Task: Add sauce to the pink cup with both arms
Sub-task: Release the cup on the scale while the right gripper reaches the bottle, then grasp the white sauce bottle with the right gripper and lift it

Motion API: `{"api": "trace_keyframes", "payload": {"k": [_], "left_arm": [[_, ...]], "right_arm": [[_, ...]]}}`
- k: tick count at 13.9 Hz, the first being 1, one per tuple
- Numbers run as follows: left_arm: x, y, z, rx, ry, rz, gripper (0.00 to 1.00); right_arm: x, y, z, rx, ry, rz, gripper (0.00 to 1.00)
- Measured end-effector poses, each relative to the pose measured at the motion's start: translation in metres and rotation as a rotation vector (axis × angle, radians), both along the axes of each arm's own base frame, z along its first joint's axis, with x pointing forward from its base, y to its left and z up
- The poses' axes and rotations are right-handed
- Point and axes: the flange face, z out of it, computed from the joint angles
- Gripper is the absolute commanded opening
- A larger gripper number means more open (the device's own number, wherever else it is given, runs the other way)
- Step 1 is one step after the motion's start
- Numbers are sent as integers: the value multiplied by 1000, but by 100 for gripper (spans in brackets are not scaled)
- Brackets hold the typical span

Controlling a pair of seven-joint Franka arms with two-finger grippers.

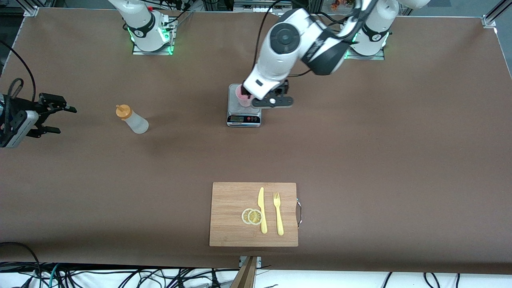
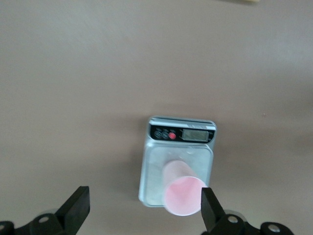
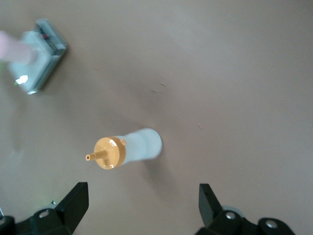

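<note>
With the cup [image 1: 244, 97] on the scale [image 1: 244, 112] and both grippers wide open and empty, the bottle [image 1: 133, 120] should be gripped mid-body by the right gripper [image 1: 54, 114], while the left gripper [image 1: 276, 98] moves away from the scale.

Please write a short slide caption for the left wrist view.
Open left gripper above the pink cup standing on the grey scale.

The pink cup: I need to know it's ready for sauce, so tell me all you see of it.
The pink cup is small, tapered, handleless, of pale translucent plastic. It stands upright, mouth up, on the grey scale. It looks empty. The open left gripper hangs over it, not gripping it.
</note>
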Motion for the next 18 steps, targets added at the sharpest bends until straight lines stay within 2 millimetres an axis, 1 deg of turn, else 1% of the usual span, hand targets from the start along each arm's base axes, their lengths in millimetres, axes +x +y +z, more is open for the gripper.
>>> {"api": "trace_keyframes", "payload": {"k": [2, 4, 7, 9, 11, 12, 13, 15, 17, 18], "left_arm": [[30, 57, 30, -3, -10, -24, 100], [55, 117, 49, -1, -8, -32, 100], [84, 210, 74, 32, -26, 10, 100], [96, 281, 94, 29, -34, 62, 100], [98, 346, 113, 17, -34, 50, 100], [96, 375, 122, 21, -29, 40, 100], [93, 398, 129, 32, -22, 24, 100], [89, 428, 137, 59, -11, -29, 100], [86, 447, 139, 58, 1, -80, 100], [84, 451, 139, 52, 9, -99, 100]], "right_arm": [[-13, -19, -43, 170, -62, 135, 100], [-23, -34, -84, 308, -124, 237, 100], [-34, -42, -142, 528, -252, 339, 100], [-37, -37, -184, 643, -351, 400, 100], [-44, -32, -222, 729, -418, 444, 100], [-48, -29, -239, 778, -448, 451, 100], [-52, -25, -252, 823, -475, 447, 100], [-60, -17, -273, 914, -505, 438, 100], [-70, -9, -291, 987, -522, 448, 100], [-73, -6, -298, 1010, -524, 451, 100]]}}
